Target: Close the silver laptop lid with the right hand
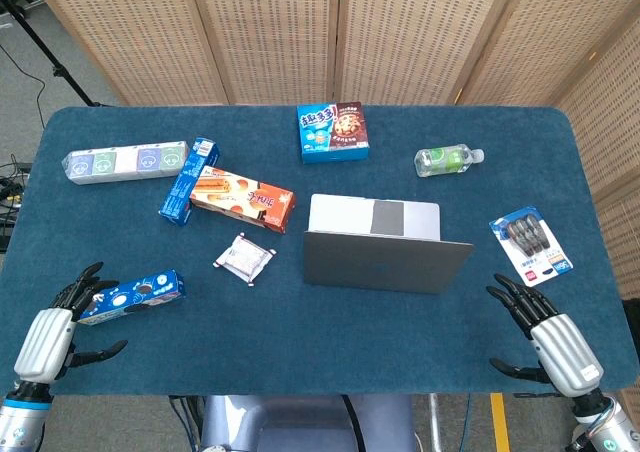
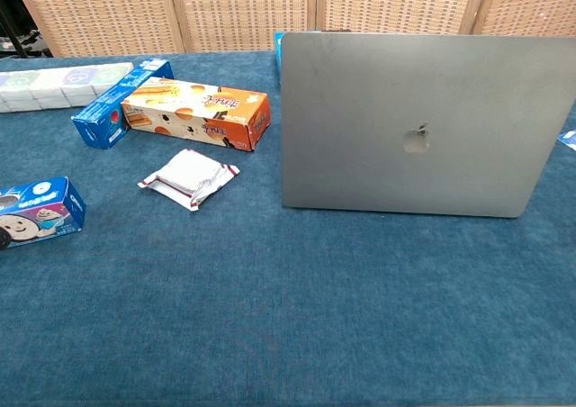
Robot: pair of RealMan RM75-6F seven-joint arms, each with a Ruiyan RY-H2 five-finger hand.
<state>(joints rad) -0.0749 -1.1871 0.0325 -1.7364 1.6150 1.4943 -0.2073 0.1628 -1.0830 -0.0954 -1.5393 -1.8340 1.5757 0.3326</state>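
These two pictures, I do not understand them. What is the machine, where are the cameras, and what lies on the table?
A robot with two arms sits at a blue table. The head view looks down from above; the chest view looks forward from lower down. At the bottom corners of the head view are its left hand and right hand, fingers spread, holding nothing. In the middle stands an open silver laptop, its lid's back facing the robot. Around it lie snack boxes, a small wrapped packet, a green bottle and a pack of pens.
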